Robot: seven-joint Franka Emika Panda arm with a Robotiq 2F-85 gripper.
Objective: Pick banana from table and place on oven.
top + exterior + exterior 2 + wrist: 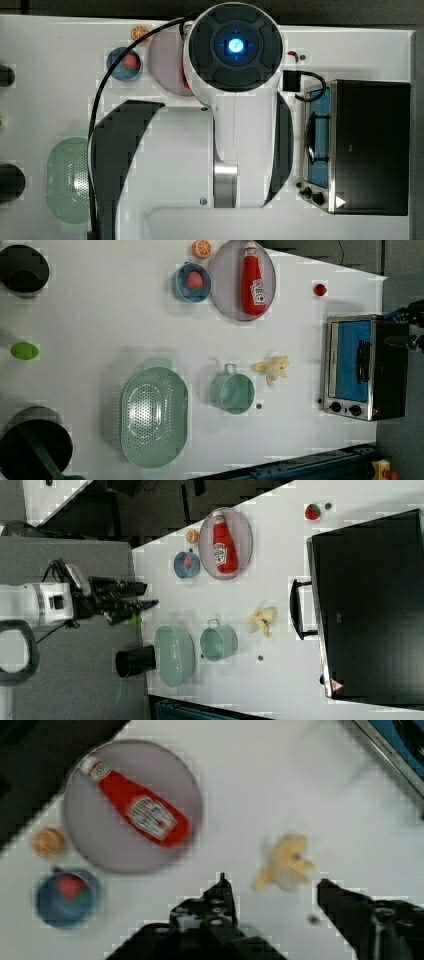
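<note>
The gripper [272, 887] had its jaws spread apart with nothing between them, hanging well above the table [300, 330]. In the wrist view the banana [286, 862] lay on the white surface just beyond the two dark fingertips [222, 885], not touched by either.

Taking the banana [272, 369] as the landmark: in the left view the oven [362, 367] stood near it on the left view's right, door shut, its handle facing the fruit. A small green cup [234, 391] sat just beside the banana on the other side, and a green colander [154, 415] further past the cup. A grey plate [225, 300] bearing a ketchup bottle [252, 282] lay well apart from the banana, with a blue bowl [180, 290] and an orange slice [201, 248] beyond it.
</note>
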